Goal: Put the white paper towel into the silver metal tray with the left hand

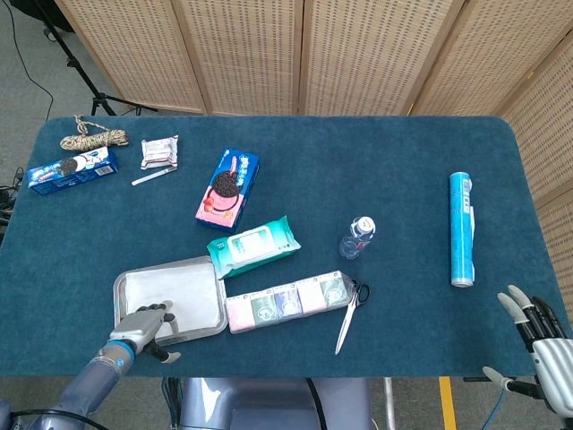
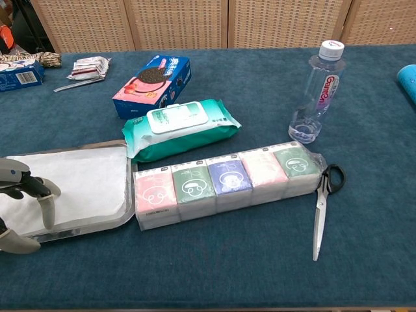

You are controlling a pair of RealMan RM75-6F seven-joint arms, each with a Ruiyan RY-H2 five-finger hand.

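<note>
The white paper towel [image 2: 78, 182] lies flat inside the silver metal tray [image 2: 127, 185], which sits at the table's near left; in the head view the towel [image 1: 179, 291] fills the tray [image 1: 117, 288]. My left hand [image 1: 141, 326] hovers over the tray's near edge with its fingers apart and nothing in them; in the chest view this hand [image 2: 23, 198] shows at the left border. My right hand [image 1: 535, 339] is off the table's near right corner, fingers spread and empty.
A row of tissue packs [image 2: 224, 182] lies just right of the tray, a green wet-wipes pack [image 2: 179, 127] behind it. Scissors [image 2: 322, 205], a water bottle [image 2: 315, 91], a cookie box [image 2: 153, 81] and a blue roll [image 1: 461, 228] lie farther off.
</note>
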